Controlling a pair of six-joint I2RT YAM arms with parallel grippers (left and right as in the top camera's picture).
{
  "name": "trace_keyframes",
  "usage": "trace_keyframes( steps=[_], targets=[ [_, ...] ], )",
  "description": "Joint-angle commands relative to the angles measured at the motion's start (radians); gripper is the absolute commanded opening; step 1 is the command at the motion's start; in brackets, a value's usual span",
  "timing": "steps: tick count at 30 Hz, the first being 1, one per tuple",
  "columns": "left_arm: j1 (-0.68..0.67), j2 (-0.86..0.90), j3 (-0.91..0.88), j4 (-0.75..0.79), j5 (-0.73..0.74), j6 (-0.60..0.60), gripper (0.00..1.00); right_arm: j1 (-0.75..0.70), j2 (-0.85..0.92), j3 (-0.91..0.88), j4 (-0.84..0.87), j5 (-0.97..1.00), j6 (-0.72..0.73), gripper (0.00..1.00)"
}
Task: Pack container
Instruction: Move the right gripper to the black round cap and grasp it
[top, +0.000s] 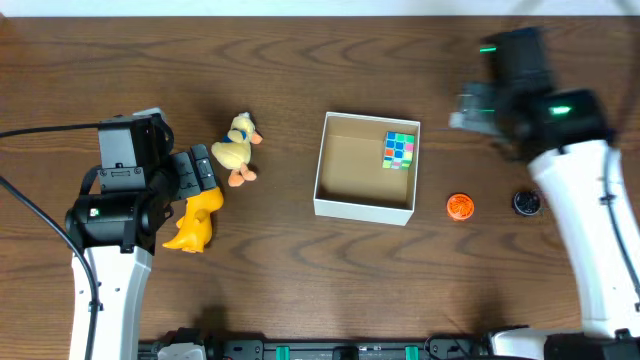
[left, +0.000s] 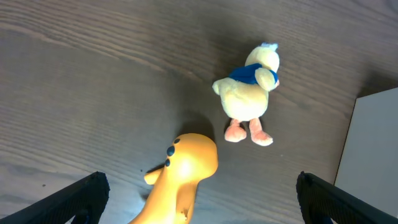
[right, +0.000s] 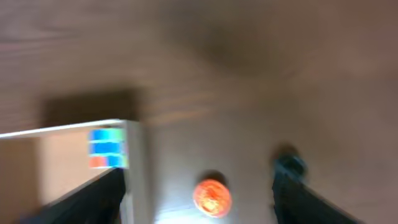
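**Open box mid-table, one cube inside, both grippers spread**

The dark brown wood-grain table (top: 300, 60) fills the overhead view. The white left arm (top: 105, 290) rises from the near left edge and the white right arm (top: 590, 230) from the near right.

The left gripper (left: 202, 186) has its two black fingers (left: 81, 199) set wide apart and holds nothing. The right gripper (right: 198, 177) is blurred, but its jaws also stand well apart and empty, above the table to the right of the box.

The container (top: 362, 208), a square shallow cardboard box with white walls and a brown floor, sits near the table's middle, slightly right of centre.

A smooth orange-yellow long-necked toy animal (top: 195, 222) lies left of the box. In the left wrist view its head lies between the spread fingers, touching neither. Just beyond it lies a pale yellow plush duck (top: 238, 148) with a blue scarf and pink feet.

A multicoloured puzzle cube (top: 399, 150) rests in the box's far right corner. A small orange ball (top: 460, 206) lies just right of the box, and a small dark round object (top: 526, 203) lies farther right, beside the right arm.
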Motion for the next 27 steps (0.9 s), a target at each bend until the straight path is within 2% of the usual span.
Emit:
trace_keyframes(
  steps=[1, 3, 11, 20, 27],
  targets=[
    [-0.002, 0.0, 0.021, -0.002, -0.012, 0.009, 0.98, -0.14, 0.035, -0.03, -0.054, -0.106, 0.056, 0.9],
    [-0.002, 0.0, 0.021, -0.002, -0.012, 0.008, 0.98, -0.218, 0.046, -0.061, -0.063, -0.133, 0.032, 0.99],
    [-0.002, 0.0, 0.021, -0.002, -0.012, 0.008, 0.98, -0.423, 0.156, -0.223, 0.005, -0.177, -0.041, 0.99],
    [-0.002, 0.0, 0.021, -0.002, -0.012, 0.009, 0.98, -0.454, 0.319, -0.313, 0.098, -0.179, -0.064, 0.99],
    [-0.002, 0.0, 0.021, -0.002, -0.012, 0.009, 0.98, -0.454, 0.376, -0.371, 0.175, -0.183, -0.078, 0.99]
  ],
)
